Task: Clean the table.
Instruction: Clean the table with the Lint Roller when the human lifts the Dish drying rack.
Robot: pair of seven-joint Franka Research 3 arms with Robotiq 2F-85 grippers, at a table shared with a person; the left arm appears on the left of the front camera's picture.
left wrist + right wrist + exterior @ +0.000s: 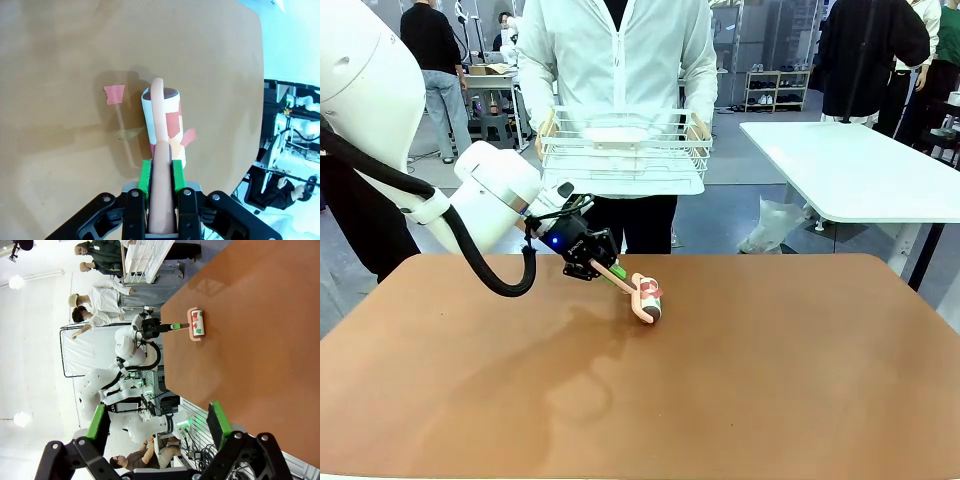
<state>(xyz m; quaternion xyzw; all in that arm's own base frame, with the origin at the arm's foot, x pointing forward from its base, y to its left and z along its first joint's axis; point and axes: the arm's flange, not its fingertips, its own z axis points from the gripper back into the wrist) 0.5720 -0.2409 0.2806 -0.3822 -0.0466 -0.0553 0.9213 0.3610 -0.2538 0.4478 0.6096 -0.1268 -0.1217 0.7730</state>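
While a person at the far side holds a white wire basket (625, 140) in both hands, one hand (547, 128) at each end, nothing can be made out for certain inside it: only white shows through the wires, and whether that is a lining or a thing I cannot tell. The basket is held up off the table (800, 380), beyond its far edge. The table, a broad reddish-brown top with rounded corners, spreads across the near part of the front view. On it, a little beyond the middle, is a lint roller (648, 297) with a pale pink handle and a white drum that has red and pink scraps stuck to it. The left gripper (605, 270) is clamped narrowly on the handle, green pads (145, 175) pressed to either side, and the drum lies low at the table top, pointing away from the arm. A small pink scrap (114, 93) lies on the wood just beside the drum, apart from it. The right gripper (156, 422) hangs above the table well apart from the roller, its jaws spread wide with nothing between them. A white-topped table (850, 165) stands off to the right, beyond the brown one.
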